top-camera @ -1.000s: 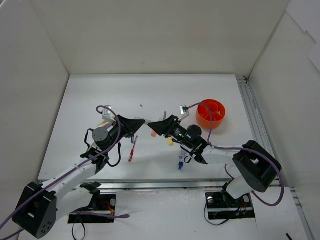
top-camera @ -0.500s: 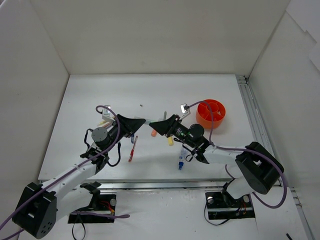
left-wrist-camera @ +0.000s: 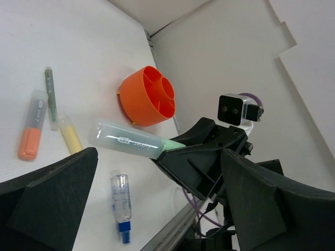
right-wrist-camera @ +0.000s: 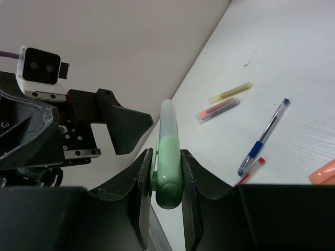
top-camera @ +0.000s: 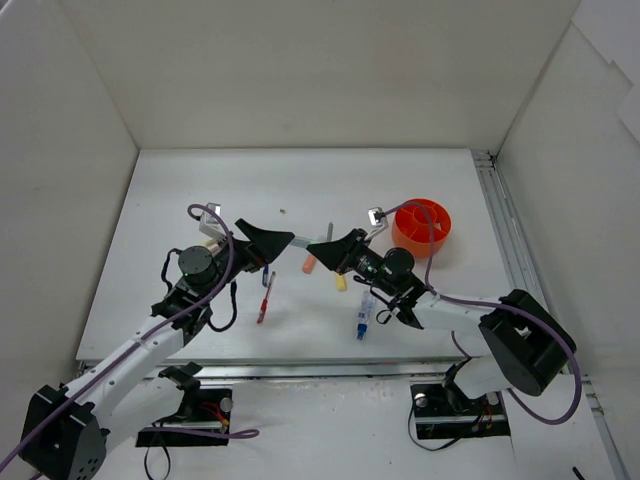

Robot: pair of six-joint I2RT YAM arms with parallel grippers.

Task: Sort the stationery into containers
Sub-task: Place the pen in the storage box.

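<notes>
A green marker (right-wrist-camera: 168, 157) with a clear cap is clamped at its green end between my right gripper's (right-wrist-camera: 166, 152) jaws, in the air above the table. My left gripper (left-wrist-camera: 159, 154) faces it tip to tip with its fingers (left-wrist-camera: 47, 198) spread wide on either side of the marker (left-wrist-camera: 133, 140), not touching it. The two grippers, left (top-camera: 285, 240) and right (top-camera: 314, 247), meet at the table's middle. The orange cup (top-camera: 421, 227) with inner dividers stands to the right. On the table lie an orange marker (top-camera: 308, 265), a yellow marker (top-camera: 340, 283), a blue-capped clear one (top-camera: 364, 318) and a red pen (top-camera: 265, 298).
A blue pen (right-wrist-camera: 264, 137), a thin orange pen (right-wrist-camera: 219, 110) and a second yellow marker (right-wrist-camera: 231, 92) lie on the left half of the table. A grey-green pen (left-wrist-camera: 51, 97) lies near the orange marker. White walls enclose the table, and a metal rail (top-camera: 500, 230) runs along its right side.
My left gripper has opened wide and let go of the green marker. My right gripper has closed on the marker's green end and now carries it alone.
</notes>
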